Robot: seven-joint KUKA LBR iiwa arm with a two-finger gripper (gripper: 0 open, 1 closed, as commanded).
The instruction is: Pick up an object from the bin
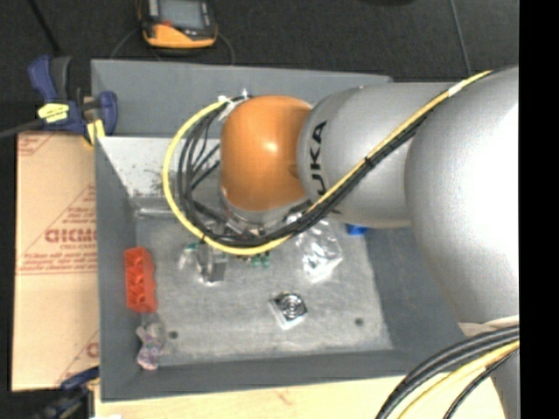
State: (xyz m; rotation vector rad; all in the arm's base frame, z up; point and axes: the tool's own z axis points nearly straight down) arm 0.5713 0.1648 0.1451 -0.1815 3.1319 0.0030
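Note:
My gripper [210,264] reaches down to the bin floor left of centre, just under the orange wrist cover. A small green piece [258,258] lies right beside it on the right. A crumpled clear plastic piece [320,253] sits further right. A shiny metal fitting on a pale square [289,307] rests on the floor below and to the right of the gripper. A red ribbed block [140,278] lies apart by the left wall.
A pale purple and clear lump [149,344] lies in the bin's front left corner. A bit of something blue [355,230] peeks out under the arm at the right. The arm and its cables cover the bin's back half.

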